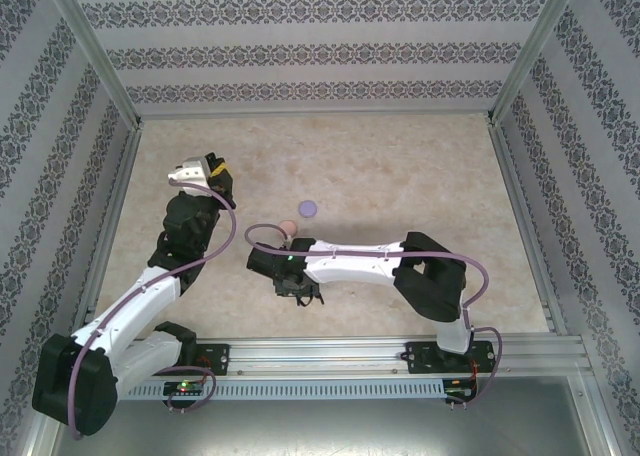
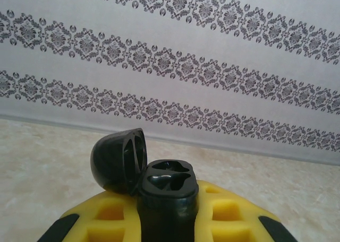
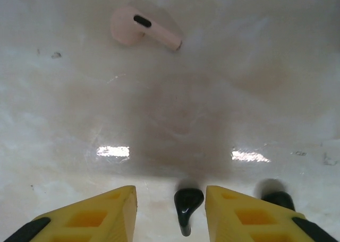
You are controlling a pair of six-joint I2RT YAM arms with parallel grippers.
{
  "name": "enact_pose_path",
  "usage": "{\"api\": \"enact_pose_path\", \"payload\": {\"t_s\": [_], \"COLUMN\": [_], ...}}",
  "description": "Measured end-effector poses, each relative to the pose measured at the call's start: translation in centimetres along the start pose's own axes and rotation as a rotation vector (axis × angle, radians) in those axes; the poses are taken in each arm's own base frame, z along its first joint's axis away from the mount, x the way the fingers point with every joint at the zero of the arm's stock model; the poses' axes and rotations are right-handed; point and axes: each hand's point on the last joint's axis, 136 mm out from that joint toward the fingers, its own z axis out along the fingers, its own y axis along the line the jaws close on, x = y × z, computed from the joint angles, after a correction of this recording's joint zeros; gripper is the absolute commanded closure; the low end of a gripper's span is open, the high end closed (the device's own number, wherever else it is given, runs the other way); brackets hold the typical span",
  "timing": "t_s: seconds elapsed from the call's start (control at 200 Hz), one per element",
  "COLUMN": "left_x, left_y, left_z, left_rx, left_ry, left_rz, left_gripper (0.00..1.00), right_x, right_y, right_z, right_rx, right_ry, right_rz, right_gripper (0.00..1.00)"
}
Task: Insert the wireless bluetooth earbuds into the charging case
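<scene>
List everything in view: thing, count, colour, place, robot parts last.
black charging case: one, black, lid open, sockets look empty, gripped between the left fingers.
black earbud: one, black, between the right fingers, not yet clamped.
pink earbud: one, pale pink, lying on the table beyond the right fingers.
dark object: one, black, beside the right fingers, half hidden, unidentifiable.
purple disc: one, purple, on the table beyond the pink earbud.
table: one, beige marble.
left fingers: two, yellow, shut on the case.
right fingers: two, yellow, open, low over the table.
</scene>
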Motion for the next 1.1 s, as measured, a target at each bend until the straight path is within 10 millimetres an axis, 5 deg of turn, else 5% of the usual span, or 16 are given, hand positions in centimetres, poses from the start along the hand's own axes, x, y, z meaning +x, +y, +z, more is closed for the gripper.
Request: {"api": "enact_pose_path", "payload": {"t_s": [1.099], "left_x": [-0.7], "left_y": [0.6], "left_z": [-0.4], "left_rx": [-0.014], "left_ry": [-0.045], "left_rz": [-0.02], "left_gripper": [1.0], "right_x": [1.0], "right_y": [-0.9], "right_z": [2.2], "right_rx": [0.082], "right_ry": [0.027], "right_rz": [0.026], "right_gripper": [0.71]}}
